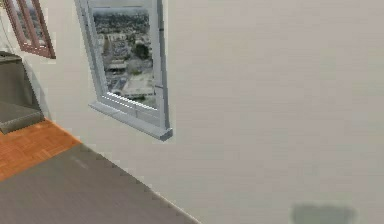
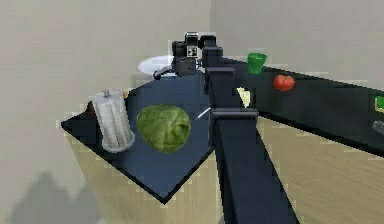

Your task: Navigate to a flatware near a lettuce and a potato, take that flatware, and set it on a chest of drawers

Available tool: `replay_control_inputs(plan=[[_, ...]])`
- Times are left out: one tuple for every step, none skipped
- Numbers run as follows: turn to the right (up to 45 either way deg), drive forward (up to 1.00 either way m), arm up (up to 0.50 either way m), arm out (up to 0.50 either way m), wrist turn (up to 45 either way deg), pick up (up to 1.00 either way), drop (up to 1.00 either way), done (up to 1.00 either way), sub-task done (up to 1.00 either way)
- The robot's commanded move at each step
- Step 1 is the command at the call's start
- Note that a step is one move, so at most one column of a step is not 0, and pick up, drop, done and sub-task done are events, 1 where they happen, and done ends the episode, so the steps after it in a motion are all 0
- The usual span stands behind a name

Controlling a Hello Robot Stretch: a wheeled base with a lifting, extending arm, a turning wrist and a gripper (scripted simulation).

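Arm side view: a dark-topped table (image 2: 95, 135) with pale beige sides is seen. Its far right end is cut off by the frame edge. A round green lettuce (image 2: 163, 128) is set near the table's front corner. Just beside it, to the left, stands a whitish ribbed upright cylinder (image 2: 112, 120); what it is cannot be told.

A dark square arm bar (image 2: 232, 150) rises from the bottom edge and covers part of the tabletop. A thin pale sliver (image 2: 203, 113) lies on the table between the lettuce and the arm. It is likely the flatware, but it is too small to tell which kind. A small pale-yellow lump (image 2: 243, 96), possibly the potato, is partly hidden by the right side of the arm.

The gripper (image 2: 180, 68) is seen at the arm's far end, in front of a white round dish-like shape (image 2: 158, 65). Whether anything is held cannot be told, and finger spread cannot be made out.

Farther right on the table are a small green cup (image 2: 257, 62) and a red round tomato-like thing (image 2: 285, 82). A green-yellow scrap (image 2: 380, 103) is cut off at the right edge.

Forward view: a white wall (image 1: 270, 100) and a grey-framed window (image 1: 125, 60) showing city buildings are seen. A brown-framed window (image 1: 28, 25) is cropped at top left. An orange wood floor patch (image 1: 30, 150) adjoins grey floor (image 1: 90, 195).
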Motion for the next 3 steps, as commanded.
replay_control_inputs(plan=[[0.0,0.0,0.0,0.0,-45.0,0.0,0.0,0.0,0.0],[0.0,0.0,0.0,0.0,-45.0,0.0,0.0,0.0,0.0],[0.0,0.0,0.0,0.0,-21.0,0.0,0.0,0.0,0.0]])
